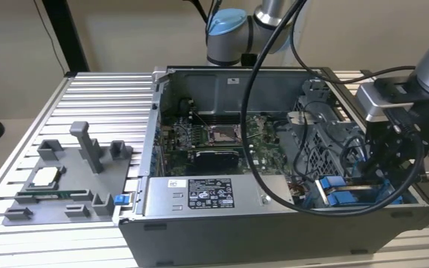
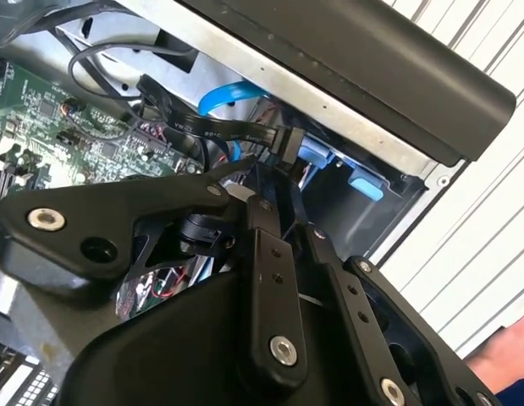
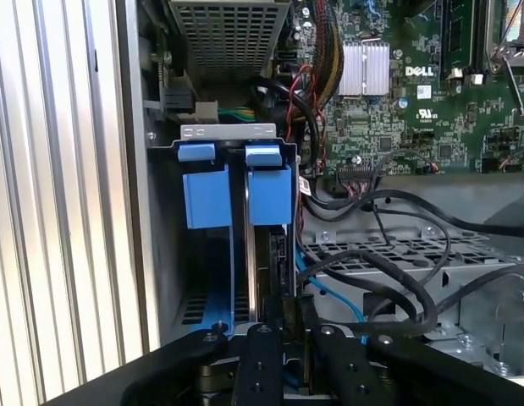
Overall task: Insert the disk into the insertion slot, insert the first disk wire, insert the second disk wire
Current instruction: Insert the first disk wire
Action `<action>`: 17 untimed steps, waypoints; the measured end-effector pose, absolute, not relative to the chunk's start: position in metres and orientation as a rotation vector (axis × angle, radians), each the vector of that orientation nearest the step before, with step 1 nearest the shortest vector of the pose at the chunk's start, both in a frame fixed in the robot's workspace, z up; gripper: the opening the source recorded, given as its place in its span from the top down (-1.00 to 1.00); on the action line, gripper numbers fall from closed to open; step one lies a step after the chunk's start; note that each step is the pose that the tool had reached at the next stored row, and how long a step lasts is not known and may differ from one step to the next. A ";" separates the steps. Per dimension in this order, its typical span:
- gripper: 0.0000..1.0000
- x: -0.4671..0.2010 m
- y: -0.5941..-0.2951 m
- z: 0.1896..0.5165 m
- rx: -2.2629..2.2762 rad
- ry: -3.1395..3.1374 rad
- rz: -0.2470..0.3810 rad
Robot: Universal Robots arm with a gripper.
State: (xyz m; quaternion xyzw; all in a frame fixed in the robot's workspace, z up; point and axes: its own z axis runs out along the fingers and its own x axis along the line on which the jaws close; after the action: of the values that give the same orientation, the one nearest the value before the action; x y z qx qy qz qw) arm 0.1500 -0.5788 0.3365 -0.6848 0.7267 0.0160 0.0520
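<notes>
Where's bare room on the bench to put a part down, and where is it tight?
Free: the ribbed table behind the grey fixture tray, beside the computer case; also the strip in front of the tray. Crowded: the insertion slot corner, where the gripper hangs among black cables.

Grey fixture tray [image 1: 47, 209] beside open computer case [image 1: 274, 234].

My gripper [image 3: 285, 315] is matte black with silver screws. 2 bright blue tabs [image 3: 196, 152] mark the grey slot [image 3: 228, 133]. The board [image 3: 431, 110] is green, the cables [image 3: 397, 279] black, 1 wire [image 2: 223, 95] light blue. The table [image 3: 58, 169] is silver, ribbed. The label [image 1: 209, 192] is white with black print.
</notes>
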 end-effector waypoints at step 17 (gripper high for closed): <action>1.00 0.150 -0.579 0.335 -2.083 2.210 0.049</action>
State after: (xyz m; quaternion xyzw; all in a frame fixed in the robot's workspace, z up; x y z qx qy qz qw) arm 0.1500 -0.5788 0.3348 -0.6848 0.7267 0.0162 0.0522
